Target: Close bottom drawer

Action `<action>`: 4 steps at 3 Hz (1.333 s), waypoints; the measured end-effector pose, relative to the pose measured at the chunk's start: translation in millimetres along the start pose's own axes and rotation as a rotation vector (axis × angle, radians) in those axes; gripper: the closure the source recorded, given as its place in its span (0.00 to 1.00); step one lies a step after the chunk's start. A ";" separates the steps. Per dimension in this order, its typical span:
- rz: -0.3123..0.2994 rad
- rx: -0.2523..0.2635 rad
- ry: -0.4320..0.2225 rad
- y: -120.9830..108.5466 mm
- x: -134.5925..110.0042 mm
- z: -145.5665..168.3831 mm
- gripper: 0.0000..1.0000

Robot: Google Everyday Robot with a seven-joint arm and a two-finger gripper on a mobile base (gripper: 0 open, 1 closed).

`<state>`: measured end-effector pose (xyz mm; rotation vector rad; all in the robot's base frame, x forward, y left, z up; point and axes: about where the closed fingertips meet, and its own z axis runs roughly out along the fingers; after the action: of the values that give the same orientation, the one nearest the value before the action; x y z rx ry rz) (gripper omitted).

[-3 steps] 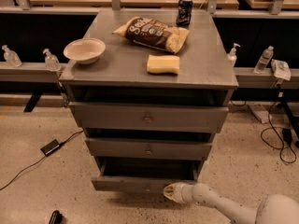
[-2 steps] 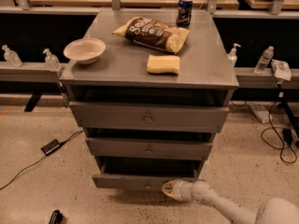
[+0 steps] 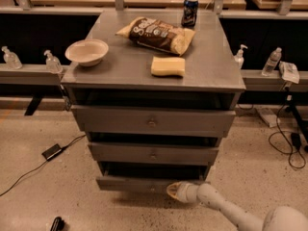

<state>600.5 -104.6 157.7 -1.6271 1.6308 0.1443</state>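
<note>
On the far left, a small clear plastic bottle [image 3: 10, 57] and a clear pump bottle [image 3: 52, 61] stood on a low grey ledge. Nearer, a flat black power adapter [image 3: 51, 151] lay on the speckled floor with its cable trailing left.

A square grey metal desk [image 3: 120, 71] with three drawers filled the middle. On its top, from left to right, sat a shallow white round bowl [image 3: 87, 51], a brown and cream crinkled snack bag [image 3: 156, 34] and, nearer than the bag, a yellow rectangular sponge [image 3: 168, 66]. A dark blue drinks can [image 3: 190, 11] stood upright at the far right corner.

Under the wider top and middle drawers, the bottom drawer [image 3: 130, 183], a thin flat grey front on a shallow box, stood partly pulled out, with a dark gap above its front.

At the right end of that front was the cream-tipped gripper [image 3: 174, 190], on a white rounded arm [image 3: 226, 208] reaching in from the near right. It was closed.

Two more clear bottles [image 3: 272, 61] stood on the right ledge, and black cables [image 3: 284, 143] lay below.
</note>
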 end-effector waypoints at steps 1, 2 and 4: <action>0.000 0.000 0.000 1.7 -0.3 -0.8 1.00; -0.017 0.047 -0.013 -29.5 0.9 7.1 1.00; -0.044 0.092 -0.021 -58.5 0.0 15.8 1.00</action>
<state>659.0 -104.7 173.3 -1.5851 1.5620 0.0619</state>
